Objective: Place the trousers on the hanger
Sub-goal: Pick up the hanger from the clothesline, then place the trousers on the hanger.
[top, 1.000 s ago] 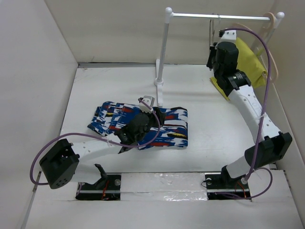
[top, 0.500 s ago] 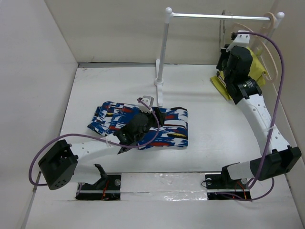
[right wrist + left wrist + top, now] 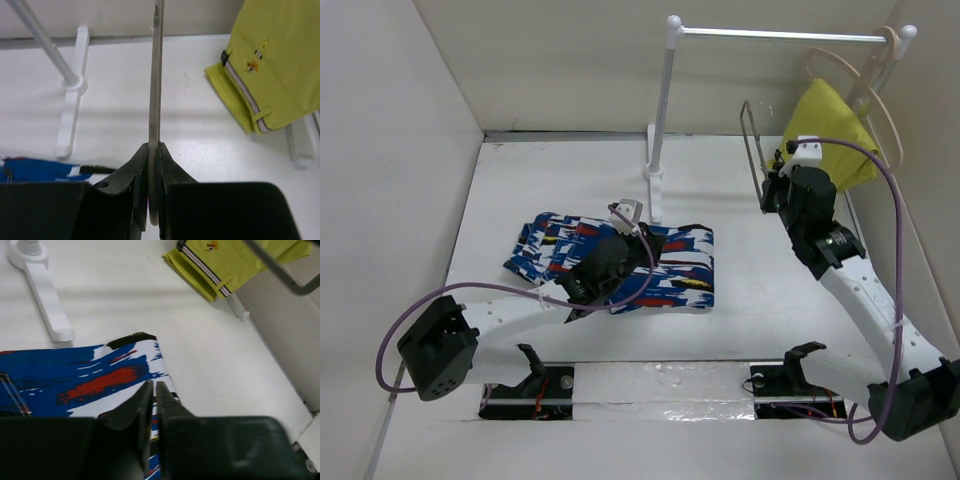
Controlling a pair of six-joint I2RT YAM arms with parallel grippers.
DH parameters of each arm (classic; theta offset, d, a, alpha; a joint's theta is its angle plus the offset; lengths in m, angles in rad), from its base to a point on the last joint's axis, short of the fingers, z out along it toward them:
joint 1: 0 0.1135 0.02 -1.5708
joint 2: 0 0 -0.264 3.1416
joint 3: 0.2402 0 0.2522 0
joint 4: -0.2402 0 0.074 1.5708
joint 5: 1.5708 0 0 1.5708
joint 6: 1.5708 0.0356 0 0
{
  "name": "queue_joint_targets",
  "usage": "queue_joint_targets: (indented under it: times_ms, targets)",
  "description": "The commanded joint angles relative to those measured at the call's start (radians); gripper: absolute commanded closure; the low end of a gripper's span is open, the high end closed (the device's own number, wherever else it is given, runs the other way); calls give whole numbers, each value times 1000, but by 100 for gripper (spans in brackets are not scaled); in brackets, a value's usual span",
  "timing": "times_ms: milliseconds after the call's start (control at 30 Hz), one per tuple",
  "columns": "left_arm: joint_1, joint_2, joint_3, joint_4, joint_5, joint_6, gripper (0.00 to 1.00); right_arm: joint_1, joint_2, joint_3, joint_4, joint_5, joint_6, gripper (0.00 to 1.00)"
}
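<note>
Now, trousers: lying folded and flat on the table, near the rail's foot, not on any hanger.
Left gripper: hovering well above the trousers' middle with its jaws drawn together. A sliver of print shows in the gap, but that is the cloth below, not a pinched fold.
Wire hanger: off the rail, held upright in the air well to the right of the trousers.
Right gripper: jaws clamped on the hanger's wire.
Surroundings: yellow garment on the beige hanger at the rail's right end.
Progress: early, by my reading. The hanger is in hand, but bringing it to the trousers and threading or draping them over its bar is all yet to do.
</note>
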Motion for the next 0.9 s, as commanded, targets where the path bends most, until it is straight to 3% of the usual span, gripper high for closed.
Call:
queue_joint_targets:
  times_ms: [0,67,167,200,300,633,867]
  targets:
    - [1,-20,72,57,79,-50,100,35,-92,-86,55,-10,63,100]
    - [1,17,115,63,140,-71,100,58,-124,-173,40,-33,86,100]
    - [1,97,174,103,234,-118,85,116,-188,-267,15,-1,126,100]
    - [1,120,197,101,255,-127,74,131,-205,-288,13,9,153,100]
    - [1,206,282,98,316,-153,64,179,-254,-342,3,46,179,100]
    - [-17,489,516,83,418,-276,55,273,-291,-431,-13,149,230,100]
    - [-27,601,595,72,441,-317,52,320,-300,-467,-3,203,247,100]
